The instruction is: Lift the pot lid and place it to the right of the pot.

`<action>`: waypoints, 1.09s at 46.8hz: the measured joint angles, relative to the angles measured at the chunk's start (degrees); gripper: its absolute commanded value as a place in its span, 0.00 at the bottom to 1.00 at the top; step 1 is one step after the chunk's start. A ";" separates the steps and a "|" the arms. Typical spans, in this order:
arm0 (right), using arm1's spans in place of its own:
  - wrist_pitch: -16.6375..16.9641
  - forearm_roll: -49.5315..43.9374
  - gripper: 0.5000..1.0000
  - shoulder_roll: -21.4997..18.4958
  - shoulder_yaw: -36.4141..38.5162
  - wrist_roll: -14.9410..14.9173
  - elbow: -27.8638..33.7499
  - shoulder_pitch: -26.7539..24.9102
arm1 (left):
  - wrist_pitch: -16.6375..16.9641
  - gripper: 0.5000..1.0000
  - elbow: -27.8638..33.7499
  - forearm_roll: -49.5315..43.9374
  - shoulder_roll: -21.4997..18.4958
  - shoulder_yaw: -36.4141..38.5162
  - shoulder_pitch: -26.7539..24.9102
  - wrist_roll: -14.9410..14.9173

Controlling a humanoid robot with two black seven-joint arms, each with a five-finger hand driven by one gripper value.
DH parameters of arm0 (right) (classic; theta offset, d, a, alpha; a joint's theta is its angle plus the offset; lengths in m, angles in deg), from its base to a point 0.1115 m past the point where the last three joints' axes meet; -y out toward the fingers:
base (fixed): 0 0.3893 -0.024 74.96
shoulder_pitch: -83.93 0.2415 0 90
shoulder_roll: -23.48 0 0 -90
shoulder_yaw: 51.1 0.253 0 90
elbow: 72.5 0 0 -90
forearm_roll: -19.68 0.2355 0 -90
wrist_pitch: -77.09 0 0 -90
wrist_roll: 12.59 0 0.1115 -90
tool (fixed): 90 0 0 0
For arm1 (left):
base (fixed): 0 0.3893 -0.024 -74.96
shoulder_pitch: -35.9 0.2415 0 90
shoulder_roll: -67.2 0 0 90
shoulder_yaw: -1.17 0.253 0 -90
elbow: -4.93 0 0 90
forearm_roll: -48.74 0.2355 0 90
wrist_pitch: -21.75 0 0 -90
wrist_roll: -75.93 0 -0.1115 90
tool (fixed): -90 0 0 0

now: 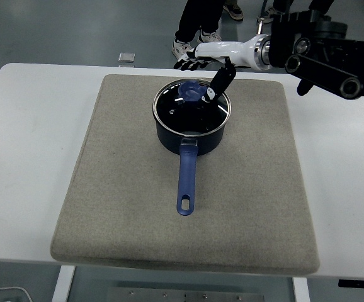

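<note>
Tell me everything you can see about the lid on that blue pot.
The pot lid is round, apparently dark glass, with a shiny metal rim and a light blue knob slightly behind its centre. It sits flat and closed on the dark blue pot, on a grey mat. The right hand hovers just behind it, fingers spread, its thumb reaching down close beside the knob; whether it touches cannot be told.

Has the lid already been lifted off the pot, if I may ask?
No, the lid sits on the pot, with the open right hand just above its knob.
</note>
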 measured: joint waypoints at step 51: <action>-3.44 -7.49 0.67 -3.62 -6.03 -0.55 0.84 1.28 | 0.00 1.00 0.00 0.00 0.00 0.01 -0.01 0.01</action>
